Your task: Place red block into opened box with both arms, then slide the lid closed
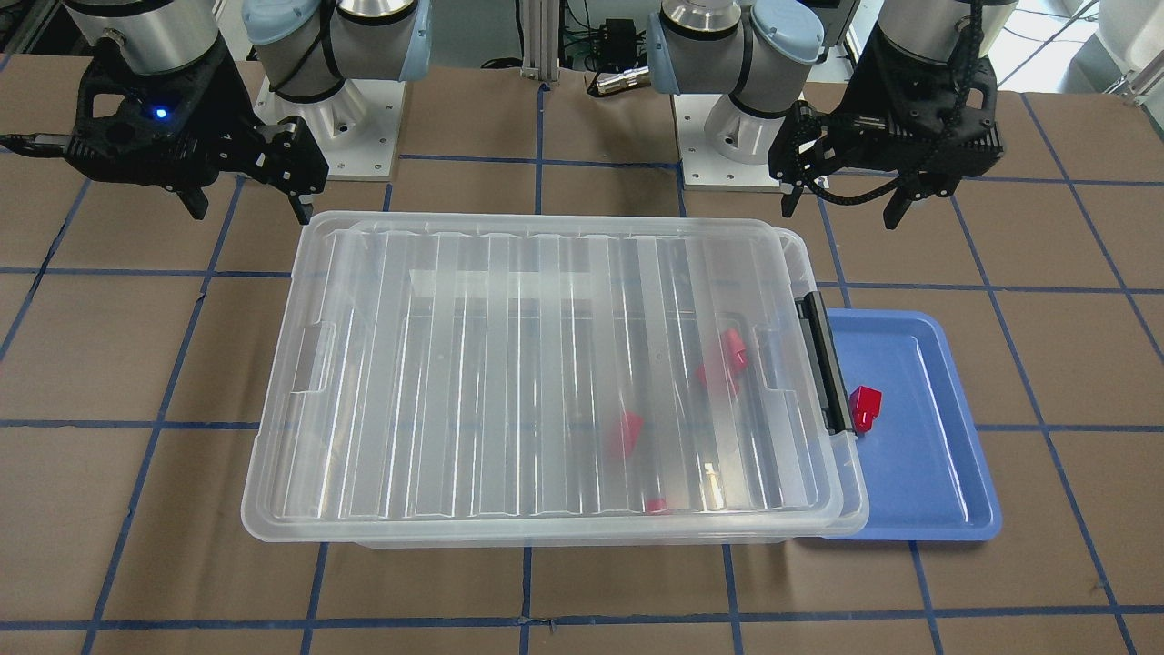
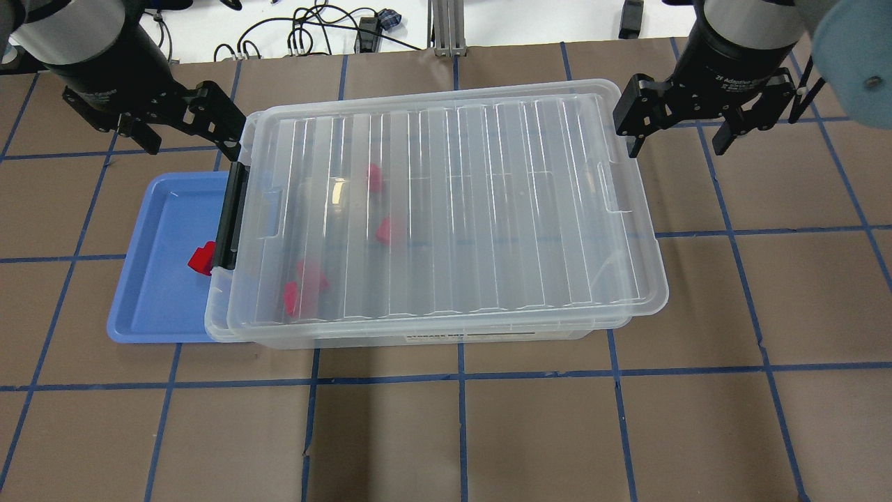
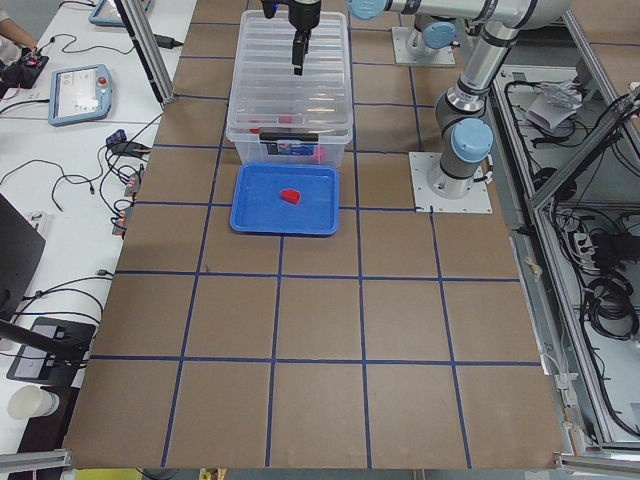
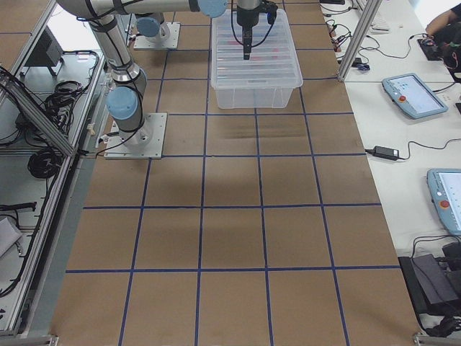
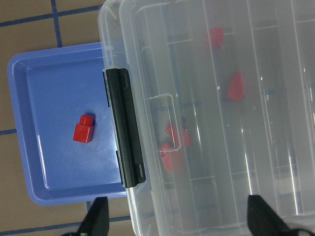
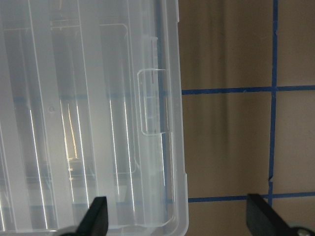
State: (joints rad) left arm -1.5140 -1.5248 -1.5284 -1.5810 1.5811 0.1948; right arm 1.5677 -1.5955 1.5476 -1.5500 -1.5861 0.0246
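The clear box (image 2: 418,339) stands mid-table with the ribbed lid (image 2: 474,209) lying flat over it, shifted slightly away from the black latch bar (image 2: 230,216). Several red blocks (image 2: 387,230) show through the lid inside the box. One red block (image 2: 202,259) (image 5: 83,129) lies on the blue tray (image 2: 160,293) beside the latch end. My left gripper (image 2: 189,145) hangs open and empty above the latch end. Above the opposite short end, my right gripper (image 2: 677,145) is open and holds nothing. Neither gripper touches the lid.
The blue tray (image 1: 918,491) sits partly tucked under the box's latch end. Brown paper with blue tape lines (image 1: 582,623) covers the table. The arm bases (image 1: 327,136) stand behind the box. Cables and tablets (image 3: 75,95) lie on side benches.
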